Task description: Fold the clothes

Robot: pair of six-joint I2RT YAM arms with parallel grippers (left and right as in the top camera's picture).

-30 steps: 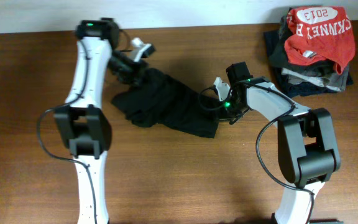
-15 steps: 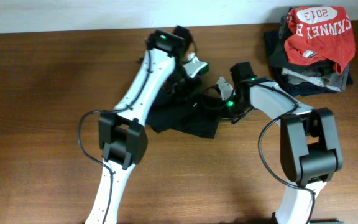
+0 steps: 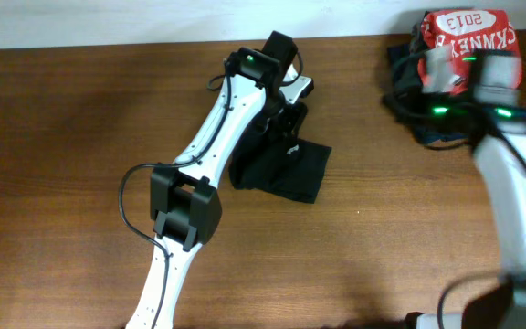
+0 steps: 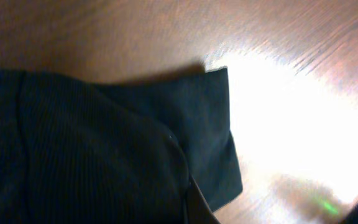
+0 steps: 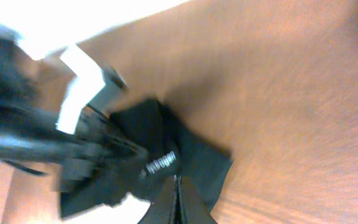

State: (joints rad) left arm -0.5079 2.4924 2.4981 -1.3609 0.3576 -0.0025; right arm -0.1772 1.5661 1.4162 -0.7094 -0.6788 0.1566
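Swinging well clear since half a second ago, my right arm has left the middle of the table [image 3: 62, 137] and now hangs, blurred in the overhead view, over the pile at the far right corner, where the red shirt [image 3: 468, 41] lies on top of the darker folded garments [image 3: 409, 87]. My left arm has shifted to the right; it reaches across the centre with the left gripper [image 3: 289, 130] down at the upper edge of the black shirt [image 3: 286, 174]. The shirt is now a more compact bundle than before, doubled over itself, lying near the table's middle just right of my left arm, with one flat squared corner pointing to the right. From the left wrist camera I see ribbed black cloth filling the lower left, drawn up right to the jaws, and a thinner flat layer under it spread on the wood. The jaws are closed, and the cloth looks pinched between them, though the fingers themselves are too dark to make out. In the right wrist view the right gripper [image 5: 176, 202] has its fingertips pressed together with nothing between them, looking back at the shirt, where a small white mark [image 5: 160, 165] shows beside the left gripper.
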